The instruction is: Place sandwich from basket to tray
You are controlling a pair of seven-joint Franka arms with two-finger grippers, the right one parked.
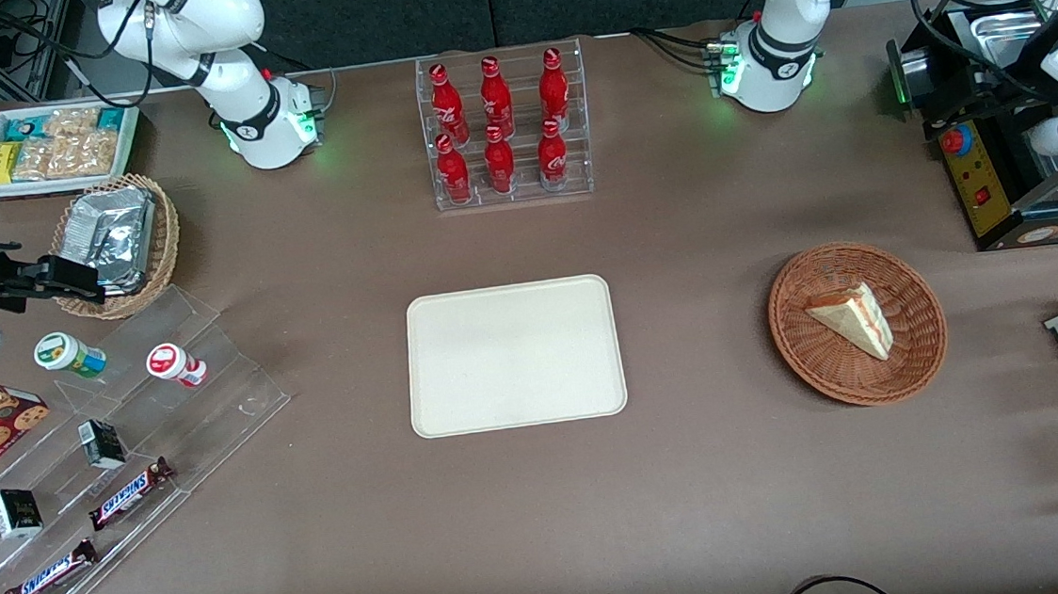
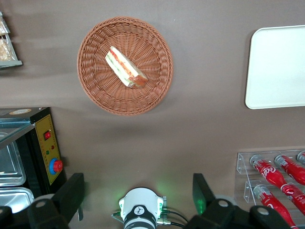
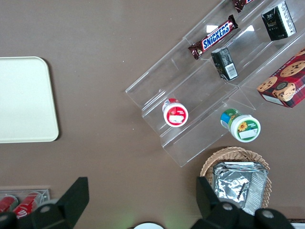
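Your hand (image 2: 138,195) hung high over the brown desk (image 1: 713,471) with its two dark fingers (image 2: 71,191) spread wide, holding nothing. Below it, the sandwich (image 2: 125,67), a pale bread wedge showing red-orange and green layers along its cut edge, lay inside the round reddish-brown wicker basket (image 2: 95,90). The smooth cream tray (image 1: 515,355), rounded at the corners, sat well apart.

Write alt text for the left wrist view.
The open gripper hovers high above the brown table, apart from a triangular white-bread sandwich lying in a round reddish-brown wicker basket. A cream rectangular tray lies empty beside it.
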